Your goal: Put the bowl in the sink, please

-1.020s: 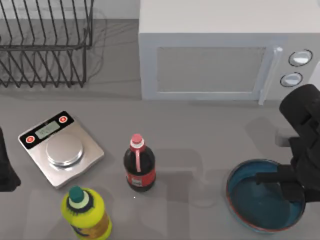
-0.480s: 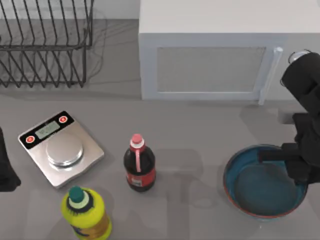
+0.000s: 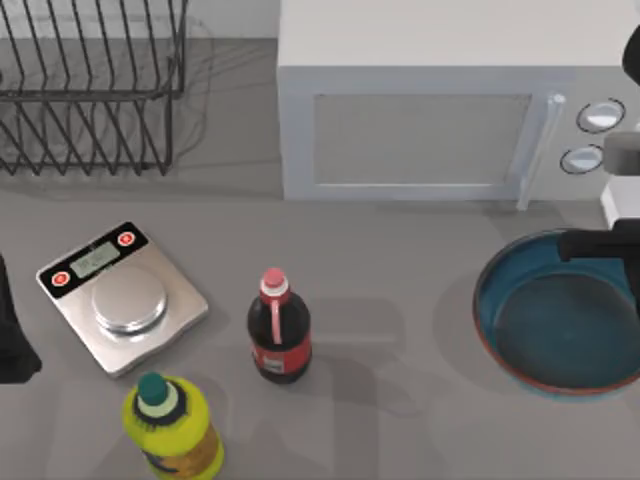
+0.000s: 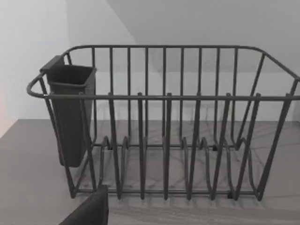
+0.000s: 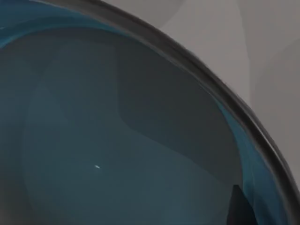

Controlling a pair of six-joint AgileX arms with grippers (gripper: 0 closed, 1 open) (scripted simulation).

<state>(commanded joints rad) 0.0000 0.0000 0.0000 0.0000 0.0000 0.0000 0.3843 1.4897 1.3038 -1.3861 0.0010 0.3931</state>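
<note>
Bowl [image 3: 560, 320] count one, its rim pinched by right pincer [image 3: 608, 246], two bottles [image 3: 278, 327], one scale [image 3: 120, 297], left arm parked

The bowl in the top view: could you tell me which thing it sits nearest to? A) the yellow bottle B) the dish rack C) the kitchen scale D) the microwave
D: the bowl, with the right pincer at its rim, lies at the table's right just in front of the microwave, far from the others at the left.
</note>
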